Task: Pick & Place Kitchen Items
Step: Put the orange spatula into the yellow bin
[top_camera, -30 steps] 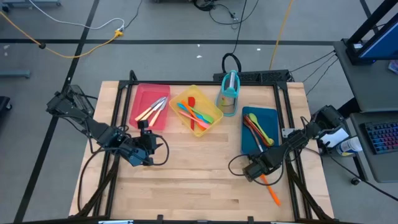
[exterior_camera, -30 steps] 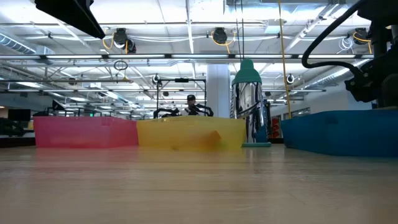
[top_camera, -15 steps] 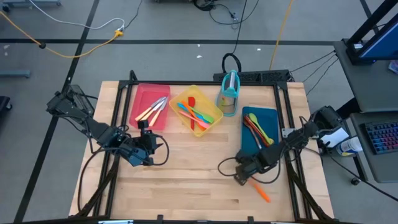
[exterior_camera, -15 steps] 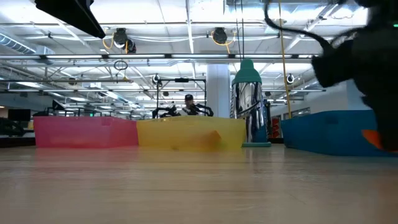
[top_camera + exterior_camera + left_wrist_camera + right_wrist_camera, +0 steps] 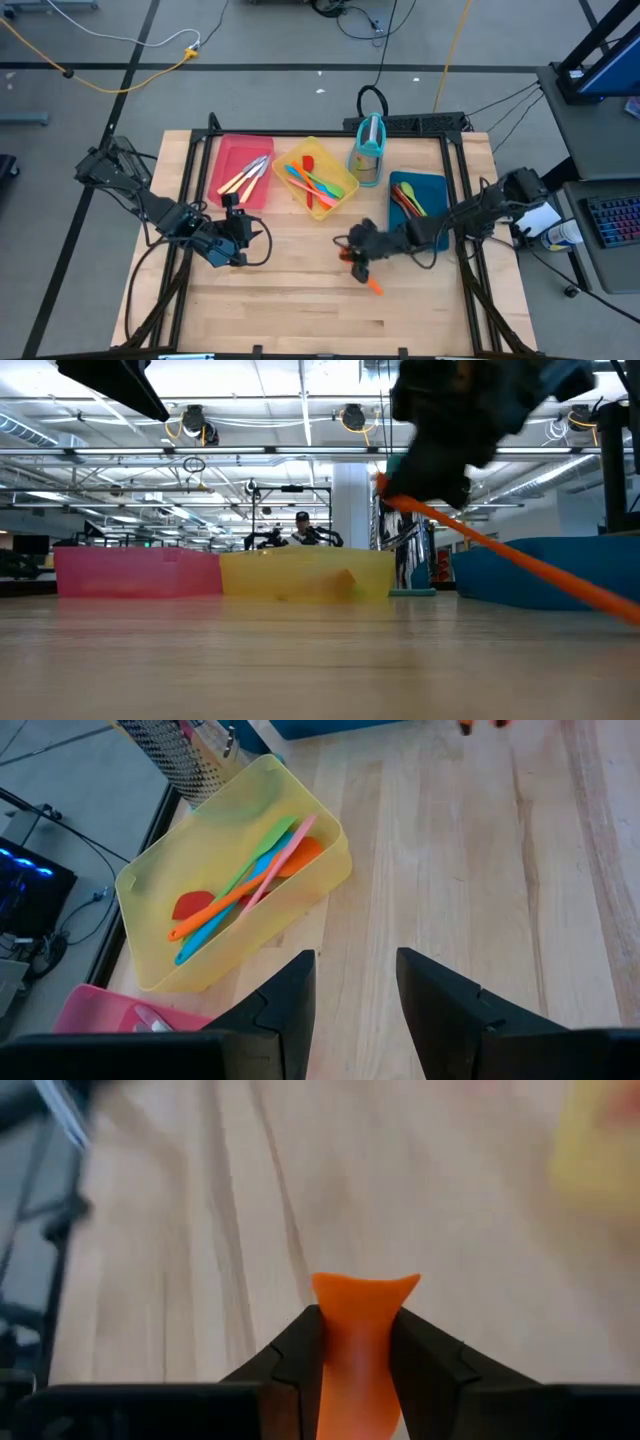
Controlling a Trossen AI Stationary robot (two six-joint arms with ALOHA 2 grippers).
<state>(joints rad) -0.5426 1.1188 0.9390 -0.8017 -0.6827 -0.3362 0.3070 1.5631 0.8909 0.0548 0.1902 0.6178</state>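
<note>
Now, right gripper (image 5: pixel 358 258): we see it out over the middle of the wooden table (image 5: pixel 300 300), in front of the yellow tray, its two fingers (image 5: pixel 300 1350) clamped on an orange utensil (image 5: pixel 370 281).
Orange utensil: we see its flared end poking out past the fingertips in the right wrist view, and in the low view its long handle slants down from the gripper toward the tabletop; whether the far tip touches the wood we cannot tell.
Left gripper (image 5: pixel 236 255): we find it high over the table just in front of the red tray, fingers (image 5: pixel 285 1005) spread apart with bare wood showing between them.
Red tray (image 5: pixel 228 150): we make out cream-handled knives (image 5: pixel 243 178) lying slantwise in it.
Yellow tray (image 5: pixel 335 205): we count a loose bundle of utensils (image 5: pixel 318 183) inside, orange, blue, green and pink, plus a red spatula head (image 5: pixel 192 904).
Blue tray (image 5: pixel 437 184): we see several coloured spoons (image 5: pixel 410 201) in it, partly covered by the right arm.
Teal holder (image 5: pixel 368 152): we see it standing upright between the yellow and blue trays.
</note>
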